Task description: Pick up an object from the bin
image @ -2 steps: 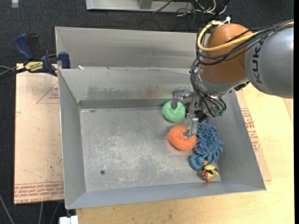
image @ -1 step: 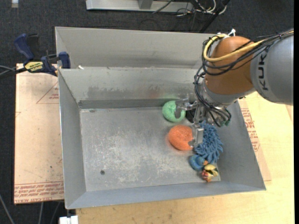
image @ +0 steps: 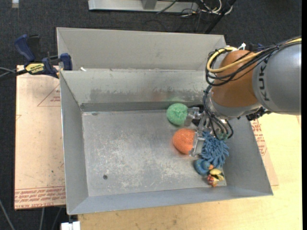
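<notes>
All the things lie in the right half of the bin (image: 72,128), right of the frame's middle. The upper ball (image: 177,114) sits close to the back wall, and the lower ball (image: 183,141) lies just below it and slightly right. The gripper (image: 197,134) stands just right of both balls, the mop tuft (image: 214,150) lies right of the lower ball, and a toy (image: 215,177) lies at the tuft's lower end, near the front wall.

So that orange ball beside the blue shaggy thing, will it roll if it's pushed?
Probably: the orange ball looks round and sits on flat bin floor, open on the view's left, so it would likely roll that way. Its matte, rough surface suggests soft and light, probably not slippery. The blue shaggy thing may block it on the other side.
</notes>
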{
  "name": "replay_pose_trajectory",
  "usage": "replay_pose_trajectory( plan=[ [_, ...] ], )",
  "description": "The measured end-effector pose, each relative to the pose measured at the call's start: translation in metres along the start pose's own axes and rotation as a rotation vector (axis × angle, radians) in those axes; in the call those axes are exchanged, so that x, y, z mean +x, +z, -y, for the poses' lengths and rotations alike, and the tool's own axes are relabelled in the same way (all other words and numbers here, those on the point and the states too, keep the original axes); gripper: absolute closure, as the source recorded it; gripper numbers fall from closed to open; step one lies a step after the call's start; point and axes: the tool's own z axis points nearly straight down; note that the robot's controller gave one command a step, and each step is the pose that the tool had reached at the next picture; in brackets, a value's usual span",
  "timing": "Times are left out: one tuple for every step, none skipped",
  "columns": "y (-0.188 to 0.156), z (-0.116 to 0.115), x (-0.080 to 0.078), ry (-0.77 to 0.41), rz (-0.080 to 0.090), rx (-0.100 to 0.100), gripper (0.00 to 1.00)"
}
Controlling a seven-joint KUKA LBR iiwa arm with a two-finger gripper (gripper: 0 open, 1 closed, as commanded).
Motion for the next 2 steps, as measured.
replay_pose_trajectory(
  plan=[
    [0.0314,0.0099,0.0134,-0.323,0.024,-0.003,1.0],
    [0.0314,0.0099,0.0134,-0.323,0.024,-0.003,1.0]
  ],
)
